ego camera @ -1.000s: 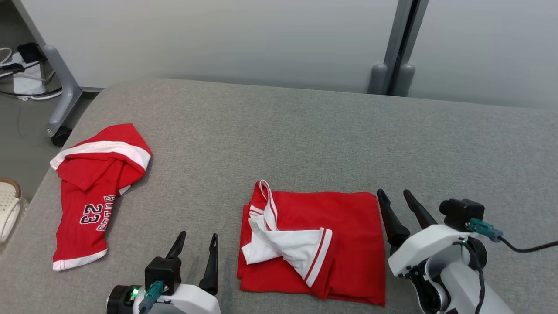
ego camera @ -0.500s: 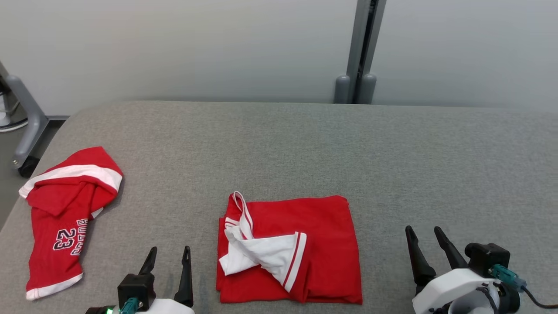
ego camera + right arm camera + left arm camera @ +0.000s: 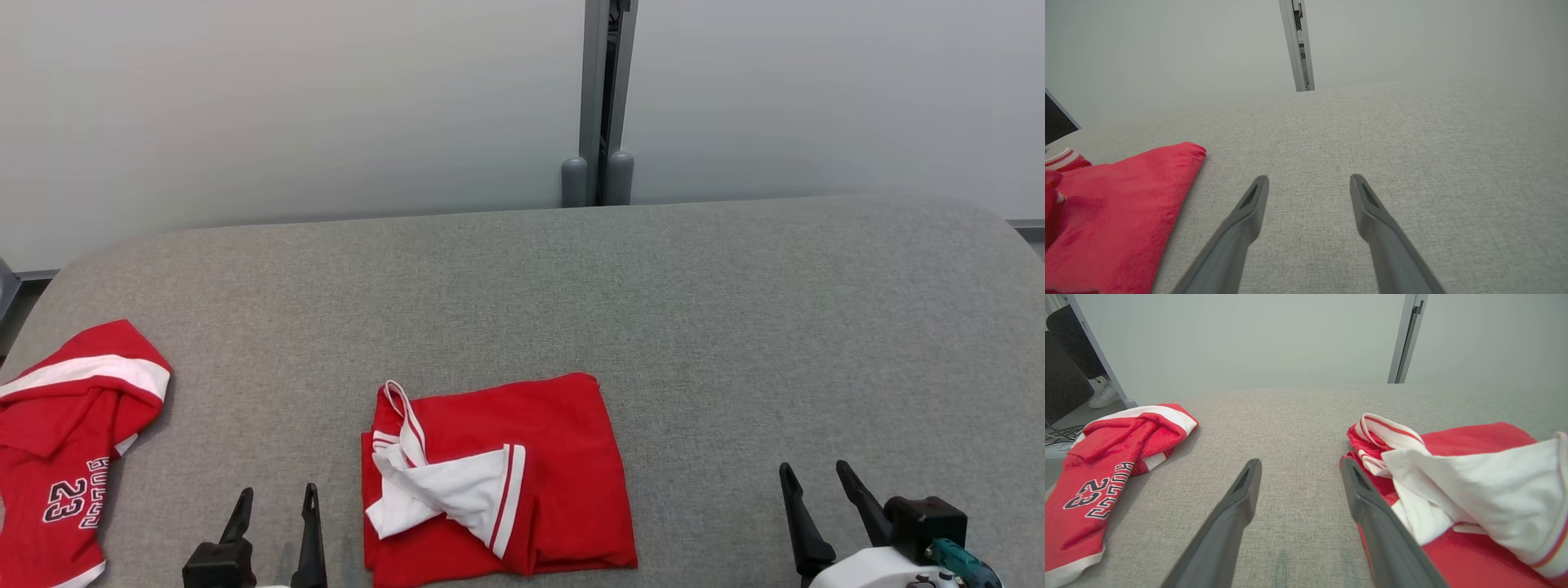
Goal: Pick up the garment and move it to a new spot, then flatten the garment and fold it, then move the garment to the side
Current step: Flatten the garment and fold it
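Woven grey tabletop (image 3: 694, 310), folded red garment (image 3: 563, 457)

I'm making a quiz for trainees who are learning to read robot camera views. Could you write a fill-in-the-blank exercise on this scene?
The crumpled red garment at the robot's left bears the number ___.
The folded red garment has a ___ flap lying on top of it.
The left gripper and the right gripper both stand ___, holding nothing.
Missing words: 23; white; open.
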Tool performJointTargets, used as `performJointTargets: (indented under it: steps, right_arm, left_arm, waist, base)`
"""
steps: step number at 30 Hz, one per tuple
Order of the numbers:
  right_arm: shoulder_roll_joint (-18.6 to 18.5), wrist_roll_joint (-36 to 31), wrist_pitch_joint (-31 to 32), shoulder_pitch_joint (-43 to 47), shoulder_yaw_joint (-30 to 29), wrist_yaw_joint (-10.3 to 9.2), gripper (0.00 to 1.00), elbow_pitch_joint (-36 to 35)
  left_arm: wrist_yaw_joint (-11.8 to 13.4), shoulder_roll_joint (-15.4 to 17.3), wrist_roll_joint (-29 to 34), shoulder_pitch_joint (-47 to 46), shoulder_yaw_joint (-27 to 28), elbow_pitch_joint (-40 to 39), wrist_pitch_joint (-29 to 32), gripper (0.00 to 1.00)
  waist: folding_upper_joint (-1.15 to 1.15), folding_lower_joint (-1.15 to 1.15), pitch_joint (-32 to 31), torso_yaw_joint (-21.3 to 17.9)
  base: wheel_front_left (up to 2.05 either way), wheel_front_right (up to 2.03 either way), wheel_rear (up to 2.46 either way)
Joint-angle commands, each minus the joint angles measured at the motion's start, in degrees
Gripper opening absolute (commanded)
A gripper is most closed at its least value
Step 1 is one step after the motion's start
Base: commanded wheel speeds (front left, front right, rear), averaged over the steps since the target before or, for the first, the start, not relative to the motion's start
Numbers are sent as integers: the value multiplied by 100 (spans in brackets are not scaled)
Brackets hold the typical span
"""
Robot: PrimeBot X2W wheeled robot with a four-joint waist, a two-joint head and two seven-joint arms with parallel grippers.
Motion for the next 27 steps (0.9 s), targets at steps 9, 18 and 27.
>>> performJointTargets:
  steps: [9, 18, 27]
  right_arm:
    - [-24, -91, -25, 68, 142, 0, 100, -266]
    - [-30, 791, -25, -181, 1615, 0, 100, -463]
    - [-33, 1673, -24, -862, 2847, 0, 100, -12]
  left_arm:
    - [99, 24, 21, 98, 50, -231, -6, 100]
    - [81, 26, -83, -21, -149, -152, -7, 100]
    - [66, 20, -47, -92, -153, -175, -7, 100]
  waist:
    - [0, 0, 58, 22]
    - [0, 0, 185, 507]
    - [0, 0, 386, 1191]
  base:
    - [0, 0, 0]
    - [0, 0, 0]
    - [0, 0, 0]
